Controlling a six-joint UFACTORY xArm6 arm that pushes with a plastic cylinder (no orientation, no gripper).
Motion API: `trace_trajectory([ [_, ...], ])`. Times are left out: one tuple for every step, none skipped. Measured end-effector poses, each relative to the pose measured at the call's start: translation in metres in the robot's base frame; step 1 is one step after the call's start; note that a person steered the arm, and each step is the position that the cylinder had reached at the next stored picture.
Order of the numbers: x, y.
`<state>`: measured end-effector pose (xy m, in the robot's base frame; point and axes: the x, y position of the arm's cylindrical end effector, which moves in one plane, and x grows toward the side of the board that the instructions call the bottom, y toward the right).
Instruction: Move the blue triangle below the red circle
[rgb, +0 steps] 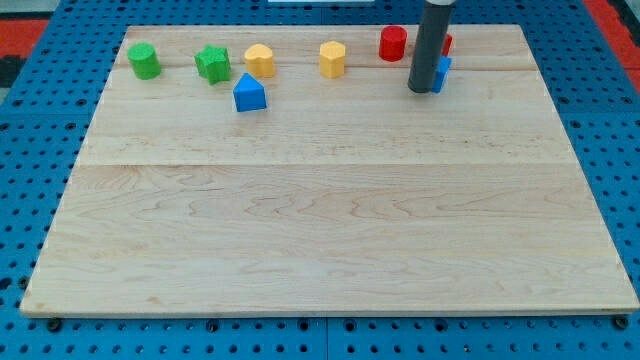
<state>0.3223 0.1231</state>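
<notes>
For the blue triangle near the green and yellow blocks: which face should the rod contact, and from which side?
Judging by the layout, push the blue triangle on its face toward the view's left, driving it rightward. The red circle sits far to the view's right. My tip now rests beside another blue block, so it must circle round first.

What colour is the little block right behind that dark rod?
Blue: the small blue block peeks out beside my tip, seen in the camera view.

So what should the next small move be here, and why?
Probably slide my tip toward the view's left, to the left side of the blue triangle. My tip sits far from it, beside a blue block near the red circle. The triangle lies well to the view's left of the circle and must be pushed rightward.
</notes>
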Motion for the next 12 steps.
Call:
trace_trajectory([
  [0.021,-0.061],
  [0.033,-0.187],
  [0.032,-0.284],
  [0.016,-0.277],
  [-0.002,-0.227],
  [0.019,-0.156],
  [0.017,-0.103],
  [0.012,-0.116],
  [0.012,-0.171],
  [0.009,-0.213],
  [-0.01,-0.195],
  [-0.01,-0.134],
])
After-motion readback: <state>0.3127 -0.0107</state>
